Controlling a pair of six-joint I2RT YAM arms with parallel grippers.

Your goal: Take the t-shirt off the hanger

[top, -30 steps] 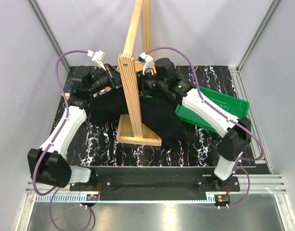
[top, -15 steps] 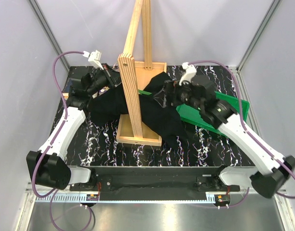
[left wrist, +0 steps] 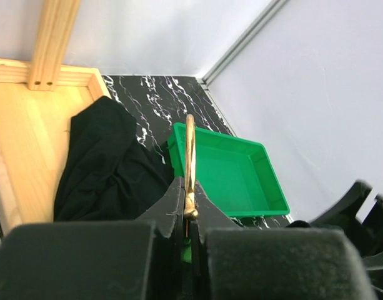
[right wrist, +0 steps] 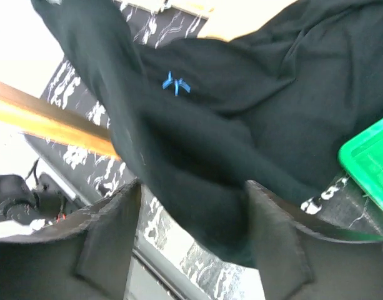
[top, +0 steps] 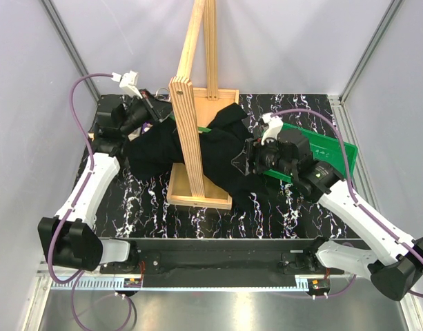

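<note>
2 tools: left tool pinches the hanger hook; right tool wide around t-shirt.

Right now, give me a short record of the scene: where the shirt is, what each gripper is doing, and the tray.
t-shirt: draped over the wooden stand's base, spilling onto the table
left gripper: shut on the hanger's hook
right gripper: open, black cloth between its fingers
green tray: on the table, right of the shirt

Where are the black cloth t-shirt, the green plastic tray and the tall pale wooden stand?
black cloth t-shirt [top: 225, 160]: top view, its middle.
green plastic tray [left wrist: 238, 178]: left wrist view, bare floor.
tall pale wooden stand [top: 187, 131]: top view, upright post.
</note>
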